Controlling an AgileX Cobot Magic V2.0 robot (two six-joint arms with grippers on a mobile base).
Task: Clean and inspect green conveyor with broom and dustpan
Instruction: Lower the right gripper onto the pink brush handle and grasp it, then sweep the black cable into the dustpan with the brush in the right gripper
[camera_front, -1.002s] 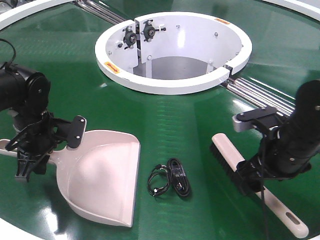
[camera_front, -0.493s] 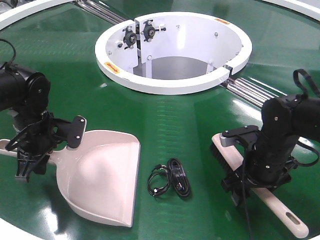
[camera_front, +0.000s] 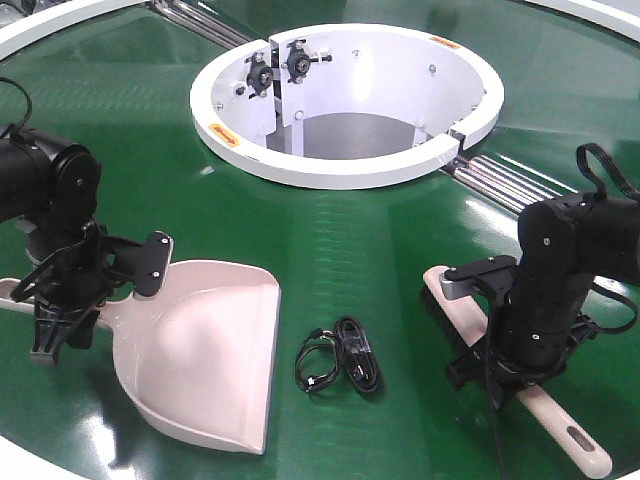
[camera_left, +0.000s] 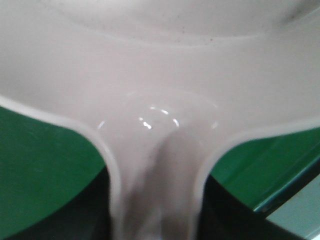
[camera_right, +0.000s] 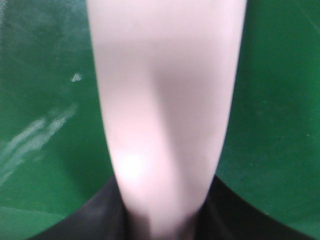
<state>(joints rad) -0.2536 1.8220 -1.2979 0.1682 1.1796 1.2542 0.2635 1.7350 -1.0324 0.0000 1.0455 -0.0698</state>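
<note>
2 claws at 2 handles, the right one newly arrived.
Since 1 second ago my right claw (camera_front: 497, 385) has swung in and dropped over the broom (camera_front: 450, 300); its fingers flank the handle, but I cannot tell whether they clamp it. That broom lies flat on the conveyor (camera_front: 350, 230), unmoved. My left claw (camera_front: 55, 335) stays clenched on the dustpan (camera_front: 205, 350) handle.

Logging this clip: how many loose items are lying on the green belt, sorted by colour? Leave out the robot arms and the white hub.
Pinkish-beige: 2, the dustpan and the broom
Black: 1, the coiled cable
Total: 3
</note>
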